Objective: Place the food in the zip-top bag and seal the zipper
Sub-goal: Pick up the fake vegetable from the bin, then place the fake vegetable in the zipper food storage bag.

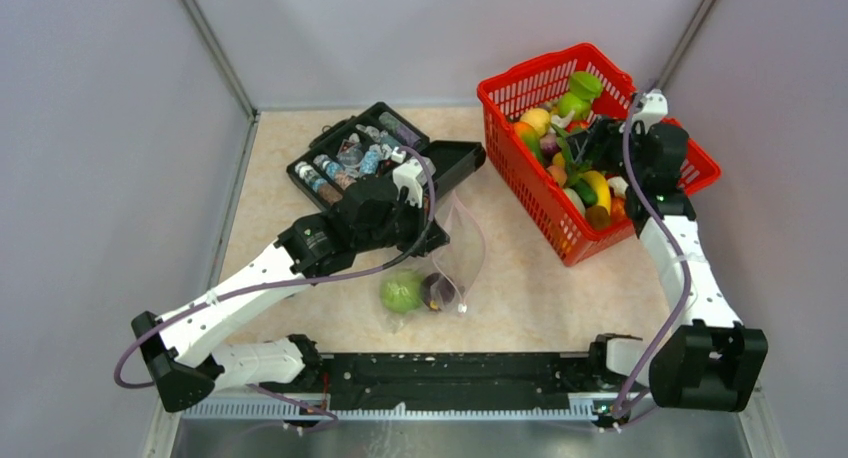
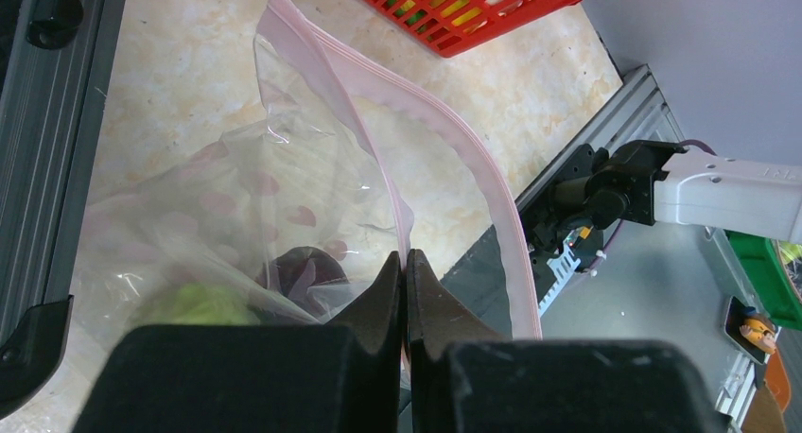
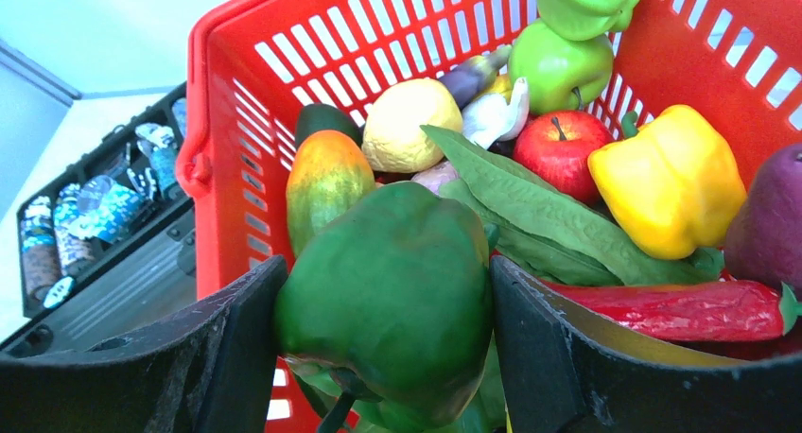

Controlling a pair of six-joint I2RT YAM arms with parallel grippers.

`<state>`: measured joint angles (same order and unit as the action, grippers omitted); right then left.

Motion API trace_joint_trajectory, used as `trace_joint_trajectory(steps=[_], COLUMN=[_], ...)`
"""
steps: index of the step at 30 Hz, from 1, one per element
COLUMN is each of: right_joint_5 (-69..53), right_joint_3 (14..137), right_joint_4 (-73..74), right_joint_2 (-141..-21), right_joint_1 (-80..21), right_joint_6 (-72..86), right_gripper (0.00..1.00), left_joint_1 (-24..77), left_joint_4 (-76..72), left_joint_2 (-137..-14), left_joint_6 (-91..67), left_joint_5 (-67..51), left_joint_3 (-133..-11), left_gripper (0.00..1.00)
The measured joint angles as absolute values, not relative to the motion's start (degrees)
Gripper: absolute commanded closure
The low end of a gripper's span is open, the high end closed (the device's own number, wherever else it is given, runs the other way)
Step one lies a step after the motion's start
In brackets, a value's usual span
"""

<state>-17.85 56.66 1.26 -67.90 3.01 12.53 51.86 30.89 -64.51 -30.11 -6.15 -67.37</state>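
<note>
Zip-top bag on table, between middle and near edge, slightly left of centre. Already inside: green cabbage and dark purple fruit, touching, settled at closed end toward near edge. Zipper unsealed, two pink lips bowed apart.

Left jaws pressed together on one lip of bag mouth, film pinched flat between pads. That lip lifted off table, likely to keep mouth gaping for next drop. Other lip free and slack.

Right jaws over red basket at far right corner, clamped wide across green pepper, one pad on each flank, stem end down. Cannot tell whether pepper fully clear of pile beneath. More food under it: yellow pepper, red apple, long green leaf.

Black case of small bottles open by far edge, just behind bag; no part in job.

Judged step: carry pepper across to held-open mouth. Early in task, sealing not begun. Risk: bulky pepper catching slack lip or knocking mouth shut.
</note>
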Motion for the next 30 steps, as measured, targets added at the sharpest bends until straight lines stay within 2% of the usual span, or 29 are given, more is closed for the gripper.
trace_joint_trajectory(steps=[13, 21, 30], right_joint_5=[-27.88, -37.82, -54.33], right_joint_3=[51.18, 44.29, 39.72], right_joint_4=[-6.11, -20.67, -44.86], right_joint_2=[-59.92, -55.44, -55.68], right_joint_1=[6.22, 6.57, 5.39], right_joint_6=[19.49, 26.68, 45.12], right_gripper=[0.55, 0.57, 0.6], left_joint_1=[51.86, 51.86, 51.86], left_joint_4=[30.85, 30.81, 30.79], left_joint_2=[-64.4, -64.23, -64.23], left_joint_6=[-30.13, -30.13, -30.2], left_joint_5=[-6.17, -6.2, -6.42], left_joint_3=[-67.22, -67.16, -67.16], left_gripper=[1.0, 1.0, 1.0])
